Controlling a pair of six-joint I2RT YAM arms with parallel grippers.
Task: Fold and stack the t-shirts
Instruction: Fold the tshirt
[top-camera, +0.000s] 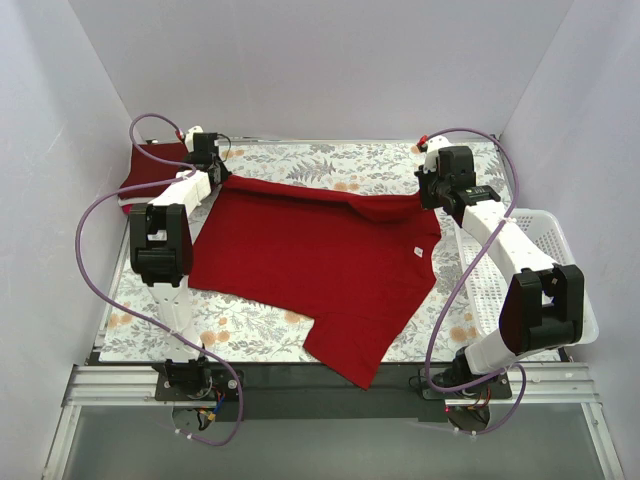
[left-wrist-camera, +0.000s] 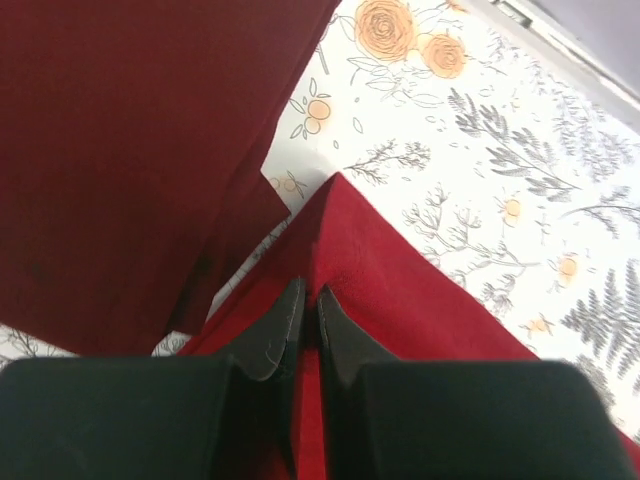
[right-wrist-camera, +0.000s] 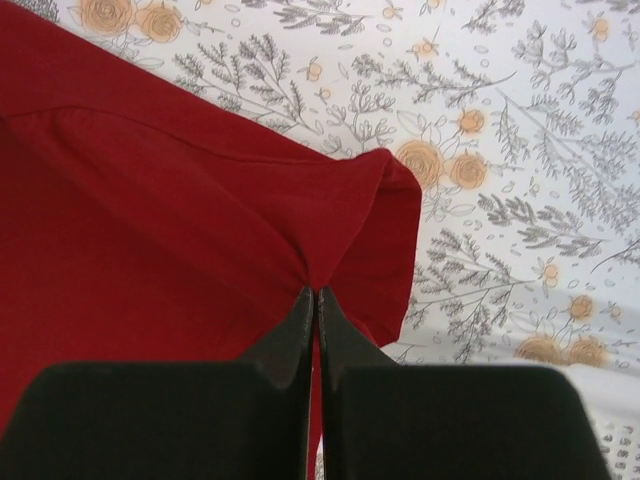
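While both arms reach to the far side of the table, the bright red t-shirt (top-camera: 320, 265) lies spread mid-table, its far edge stretched between the two grippers and lifted into a fold. The left gripper (left-wrist-camera: 310, 296) has its fingers closed, pinching the shirt's far-left corner. The right gripper (right-wrist-camera: 314, 294) is also clamped, on the far-right corner, with cloth bunching into creases at the tips and a sleeve-like flap curling beside them. A small white label (top-camera: 414, 251) sits on the red shirt near its right edge, too small to read any print. The shirt's near corner hangs over the table's dark front edge. The dark maroon t-shirt (top-camera: 150, 165) lies at the far-left corner; in the left wrist view it is just beside the pinched red corner, and I can't tell whether they touch. The floral tablecloth (top-camera: 330, 160), grey leaves and orange flowers, covers the table. The white lattice basket (top-camera: 548, 228) is along the right side, under the right arm.
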